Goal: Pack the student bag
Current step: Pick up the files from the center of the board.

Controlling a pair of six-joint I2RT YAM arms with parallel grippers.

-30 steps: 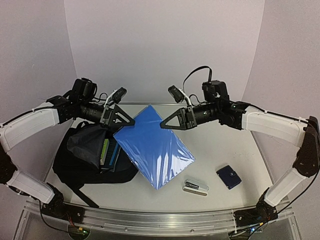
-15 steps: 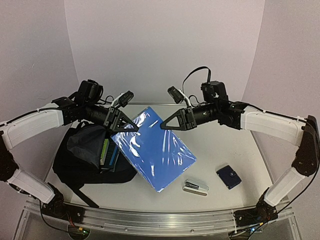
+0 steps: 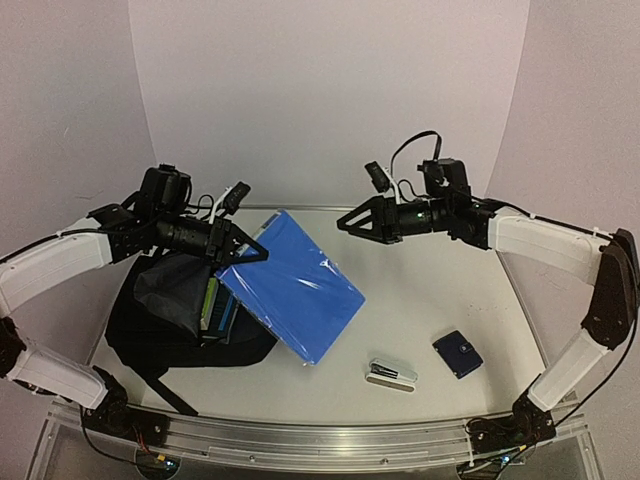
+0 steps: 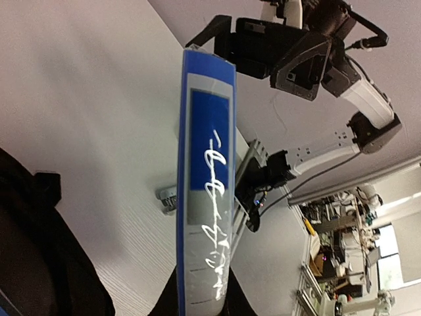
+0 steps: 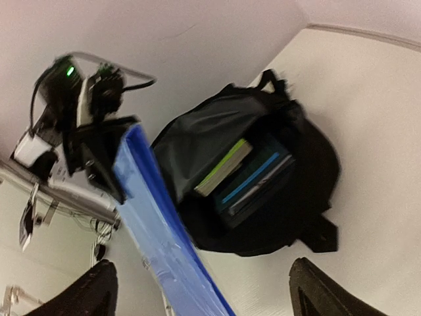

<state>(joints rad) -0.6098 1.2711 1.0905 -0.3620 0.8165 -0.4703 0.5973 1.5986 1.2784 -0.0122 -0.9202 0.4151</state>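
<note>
Reaching in from the left edge of the surface (image 3: 440, 290), the left arm is stretching its forearm level above the student bag (image 3: 165, 335), with its wrist turned toward the middle. The left pincer (image 3: 250, 248) is clamping nearly shut on the middle of the far left edge of a blue plastic-covered folder (image 3: 300, 290). In the left wrist view the folder's labelled edge (image 4: 205, 197) is running straight up out of the dark fingers (image 4: 237, 306) pressing on either side of it.

The folder is hanging tilted, its far left edge high at the pincer and its broad face sloping down toward the near middle of the surface. Whether its low corner is touching the surface cannot be told. Its left side is lying over the bag's open mouth in the top view.

The right arm is bending up from the near right corner and extending its forearm leftward, high over the far part of the surface. The right pincer (image 3: 350, 222) is pointing toward the folder with its jaws spread wide, holding nothing and standing apart from the folder's far edge. In the right wrist view its fingers (image 5: 322, 289) are sitting far apart at the bottom corners.

The student bag is lying at the left side of the surface, unzipped, with books (image 3: 215, 300) showing inside, one green-edged (image 5: 223, 168).

A small silver-and-black item (image 3: 392, 375) is lying near the near edge, and a dark blue case (image 3: 458, 353) is lying just to its right.
</note>
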